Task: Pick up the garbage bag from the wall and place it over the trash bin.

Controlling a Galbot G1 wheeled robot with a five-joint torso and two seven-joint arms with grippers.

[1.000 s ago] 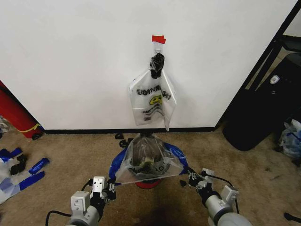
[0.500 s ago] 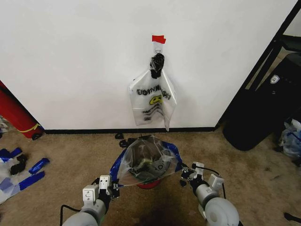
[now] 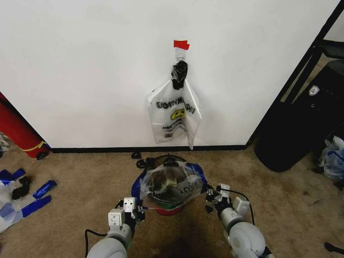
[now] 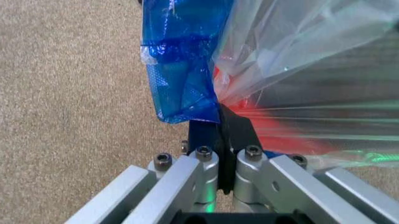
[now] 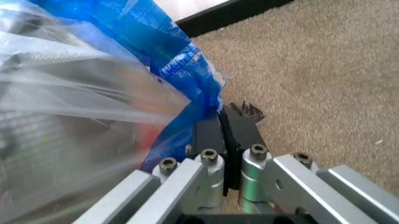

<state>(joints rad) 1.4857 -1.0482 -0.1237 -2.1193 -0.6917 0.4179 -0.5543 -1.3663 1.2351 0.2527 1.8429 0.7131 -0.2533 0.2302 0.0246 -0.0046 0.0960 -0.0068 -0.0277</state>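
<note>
Garbage bag [image 3: 171,186] draped over the trash bin [image 3: 167,208], mouth slack and rounded, blue-taped edges [image 4: 181,70] folded down the sides. A second ago stretched wide and flat; since then drawn in and settled lower, hugging the rim. Pinched at either side: left gripper [image 3: 135,210] closed tight on the blue edge, plastic fanning out just beyond the jaws in the left wrist view; right gripper [image 3: 215,195] likewise clamped on the opposite taped edge [image 5: 187,74], no gap between the jaws. Both moved inward toward the bin, now close beside it, low over the carpet [image 3: 80,183].

Judging by this: bag essentially on, stretching finished, release probably the remaining step.

Beyond the jaws, against the wall [image 3: 80,70], a second printed bag [image 3: 173,113] on its hook under red tape [image 3: 181,44], unmoved. Red cylinder [image 3: 16,131] well off past the left jaws.
</note>
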